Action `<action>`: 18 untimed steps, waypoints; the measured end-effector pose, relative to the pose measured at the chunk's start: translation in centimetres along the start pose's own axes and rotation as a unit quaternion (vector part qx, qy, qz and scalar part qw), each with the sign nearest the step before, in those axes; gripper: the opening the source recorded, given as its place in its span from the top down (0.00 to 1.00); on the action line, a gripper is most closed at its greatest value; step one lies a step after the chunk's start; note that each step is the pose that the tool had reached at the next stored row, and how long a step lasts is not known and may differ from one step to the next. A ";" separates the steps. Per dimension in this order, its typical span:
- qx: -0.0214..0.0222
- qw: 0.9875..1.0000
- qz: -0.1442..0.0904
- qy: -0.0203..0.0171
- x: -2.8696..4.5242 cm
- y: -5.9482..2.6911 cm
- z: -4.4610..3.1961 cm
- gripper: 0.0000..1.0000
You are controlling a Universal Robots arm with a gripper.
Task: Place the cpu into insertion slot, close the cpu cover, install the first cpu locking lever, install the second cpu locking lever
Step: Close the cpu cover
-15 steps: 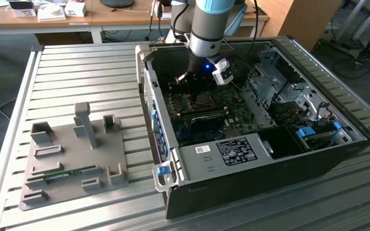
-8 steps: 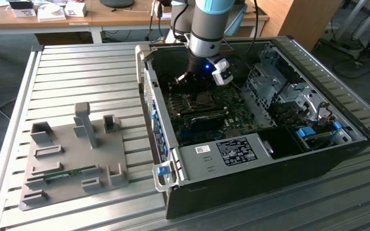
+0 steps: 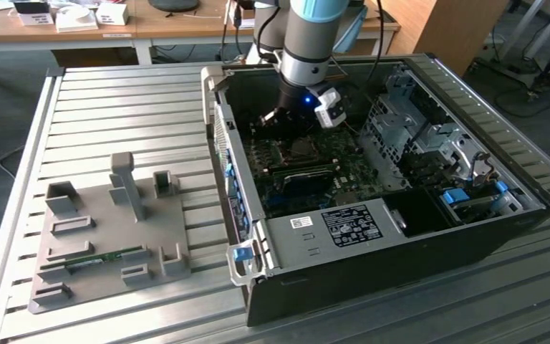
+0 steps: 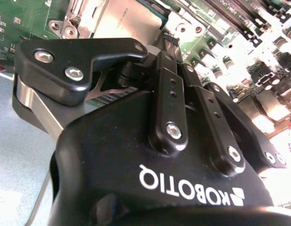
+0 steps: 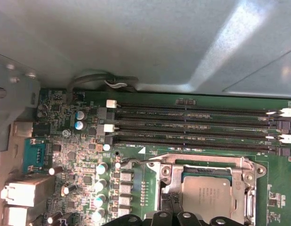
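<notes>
Cpu, a greyish square chip with faint print on its top, lies seated in the insertion slot on the green motherboard. A slatted metal table carries the black computer case, which lies open on its side and holds that board. On the case's inner metal cover is a large black printed sticker, its text too fine to make out. On the exterior view's left, a grey fixture plate with raised holders has a long green memory stick lying in one of its grooves. The gripper hangs inside the case just above the slot, with white lettering across its black body. Its linkage bars are drawn in to one point, so it is pinched together with nothing between. Four long memory slots run side by side just beside the socket, with tiny white print along them. The cpu cover, a silvery frame, surrounds the chip and seems to lie flat over it, though the angle leaves that uncertain.
</notes>
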State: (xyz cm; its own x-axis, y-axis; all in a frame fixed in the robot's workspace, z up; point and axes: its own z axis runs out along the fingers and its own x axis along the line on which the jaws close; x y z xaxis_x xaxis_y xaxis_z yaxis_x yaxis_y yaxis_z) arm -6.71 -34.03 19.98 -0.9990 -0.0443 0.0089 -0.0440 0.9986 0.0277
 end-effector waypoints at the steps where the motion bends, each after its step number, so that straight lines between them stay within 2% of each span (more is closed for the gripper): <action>1: 0.000 1.000 0.000 0.000 0.01 -0.01 0.05 0.89; 18: 0.000 1.000 0.000 0.000 0.00 -0.01 0.15 0.89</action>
State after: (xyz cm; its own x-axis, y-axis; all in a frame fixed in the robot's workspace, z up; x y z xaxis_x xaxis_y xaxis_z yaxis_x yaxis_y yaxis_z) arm -6.71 -34.03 19.83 -0.9990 -0.0441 0.0090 -0.0438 0.9987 0.0276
